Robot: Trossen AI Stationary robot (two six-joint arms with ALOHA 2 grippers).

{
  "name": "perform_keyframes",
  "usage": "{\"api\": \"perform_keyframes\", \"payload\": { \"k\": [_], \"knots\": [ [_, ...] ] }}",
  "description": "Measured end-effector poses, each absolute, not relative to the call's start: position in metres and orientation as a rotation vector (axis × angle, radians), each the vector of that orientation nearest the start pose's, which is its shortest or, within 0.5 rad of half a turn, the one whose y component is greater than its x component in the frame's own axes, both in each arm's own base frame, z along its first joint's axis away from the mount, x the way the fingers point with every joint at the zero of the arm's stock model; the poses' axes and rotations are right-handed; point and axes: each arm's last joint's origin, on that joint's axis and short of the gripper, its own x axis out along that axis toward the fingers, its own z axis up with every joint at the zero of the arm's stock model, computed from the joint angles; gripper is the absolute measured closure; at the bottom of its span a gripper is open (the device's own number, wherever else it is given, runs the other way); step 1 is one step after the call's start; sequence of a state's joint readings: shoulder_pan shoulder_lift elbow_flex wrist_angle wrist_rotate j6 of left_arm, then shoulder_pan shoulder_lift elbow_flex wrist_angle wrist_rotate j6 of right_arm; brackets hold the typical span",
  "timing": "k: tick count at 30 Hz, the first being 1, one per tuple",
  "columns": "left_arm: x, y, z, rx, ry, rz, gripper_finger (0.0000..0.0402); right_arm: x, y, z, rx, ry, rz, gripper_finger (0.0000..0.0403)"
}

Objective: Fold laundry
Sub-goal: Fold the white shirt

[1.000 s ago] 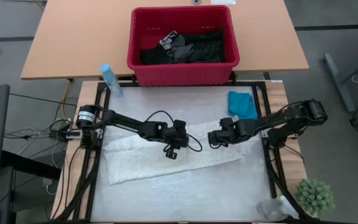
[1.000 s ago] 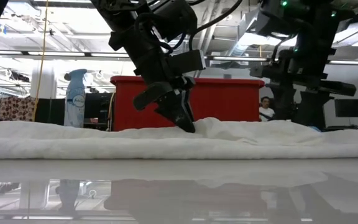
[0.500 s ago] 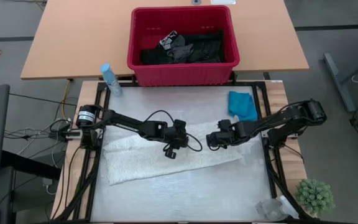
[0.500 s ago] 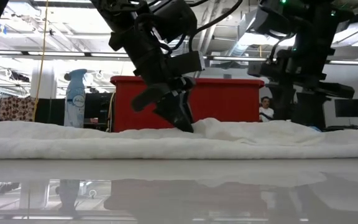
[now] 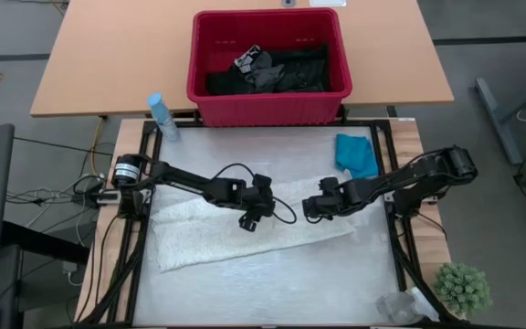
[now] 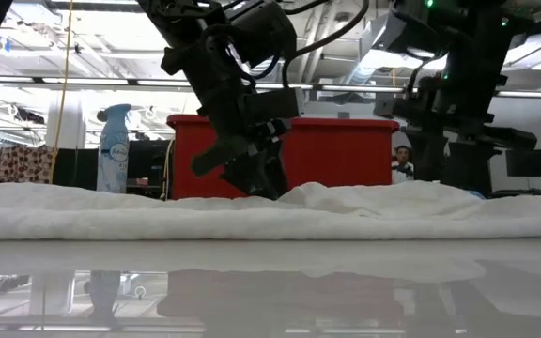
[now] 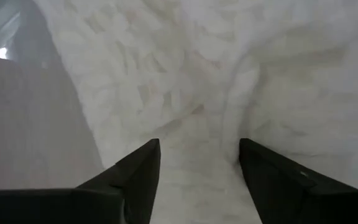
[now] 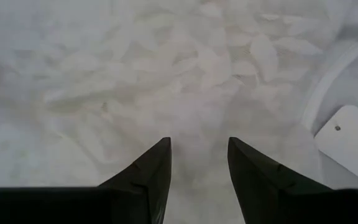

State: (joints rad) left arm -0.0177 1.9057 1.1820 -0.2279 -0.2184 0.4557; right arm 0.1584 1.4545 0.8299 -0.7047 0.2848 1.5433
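The white lacy-textured garment (image 5: 208,239) lies as a long folded strip across the middle of the table, with a raised crease (image 7: 238,93) running through it. My left gripper (image 5: 247,220) (image 7: 199,144) stands open over the strip's middle, slanting down, with cloth below its gap. My right gripper (image 5: 308,210) (image 8: 199,142) is open over the strip's right part, pointing steeply down. The small teal garment (image 5: 357,153) lies flat at the table's far right. Black garments (image 5: 272,68) fill the red basket. My left gripper has its open fingers (image 7: 143,163) low at the white garment, either side of a stretch of it. Whether they touch the cloth, I cannot tell. My right gripper has its fingertips (image 8: 161,152) close over the cloth too, and contact cannot be told either.
The red slotted basket (image 5: 210,99) stands on the wooden table beyond the far edge. A blue spray bottle (image 5: 161,116) stands at the far left corner. Crumpled clear plastic (image 5: 398,307) and a small green plant (image 5: 464,288) are at the near right. Bare tabletop (image 5: 272,288) lies near the front.
My left gripper has opened. Its fingertips were together and poked into the white garment's raised fold; now they stand spread apart, and the fold is let go and lies on the strip. The wrist has tipped a little.
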Motion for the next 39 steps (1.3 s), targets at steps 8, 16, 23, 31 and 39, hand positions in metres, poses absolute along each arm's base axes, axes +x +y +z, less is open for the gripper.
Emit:
{"api": "perform_keyframes", "payload": {
  "k": [8,16,23,31,39],
  "knots": [
    [0.388,-0.001,0.159,0.579,0.965,-0.041,0.0172,0.253,0.038,0.163,1.011,0.937,-1.019,0.0223],
    [0.401,-0.002,0.189,0.644,0.921,-0.075,0.0171,0.251,0.037,0.163,0.996,0.953,-1.03,0.0223],
    [0.407,-0.008,0.223,0.515,0.777,-0.246,0.0171,0.25,0.036,0.162,0.991,0.961,-1.04,0.0223],
    [0.404,-0.01,0.212,0.577,0.737,-0.374,0.0177,0.25,0.033,0.162,0.978,0.975,-1.042,0.0223],
    [0.403,-0.034,0.211,0.875,0.626,-0.574,0.0216,0.25,0.032,0.162,0.996,0.998,-1.029,0.0223]
  ]
}}
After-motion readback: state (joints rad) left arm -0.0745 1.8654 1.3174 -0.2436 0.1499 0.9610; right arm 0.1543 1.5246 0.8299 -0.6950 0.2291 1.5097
